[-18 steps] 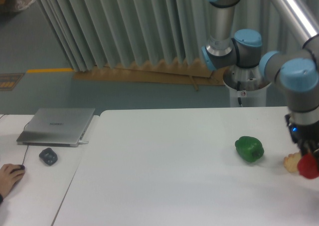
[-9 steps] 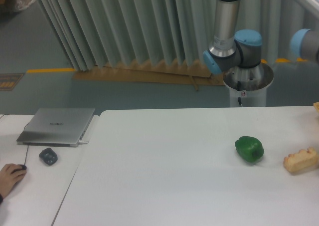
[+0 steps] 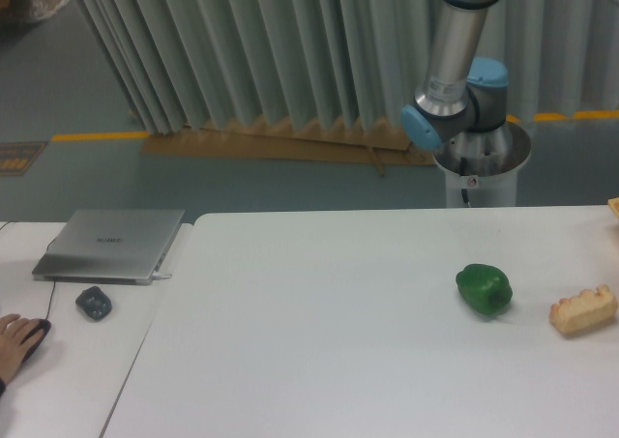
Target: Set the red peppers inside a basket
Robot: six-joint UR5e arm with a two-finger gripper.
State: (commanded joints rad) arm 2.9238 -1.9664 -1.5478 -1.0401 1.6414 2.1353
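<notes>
The red pepper is out of view. The gripper is out of view too; only the arm's base and lower joints [image 3: 455, 119] show at the back right, behind the table. A small tan corner of something [image 3: 613, 206] shows at the right edge of the frame; I cannot tell what it is. No basket shows clearly.
A green bell pepper [image 3: 484, 288] lies on the white table [image 3: 338, 341] at the right. A tan bread-like block [image 3: 583, 311] lies near the right edge. On the left table are a closed laptop [image 3: 111, 245], a dark mouse-like object [image 3: 94, 303] and a person's hand [image 3: 14, 341].
One second ago the gripper held the red pepper at the right edge beside the bread block. It then moved out of frame with the pepper, and the arm's upper links have left the view.
</notes>
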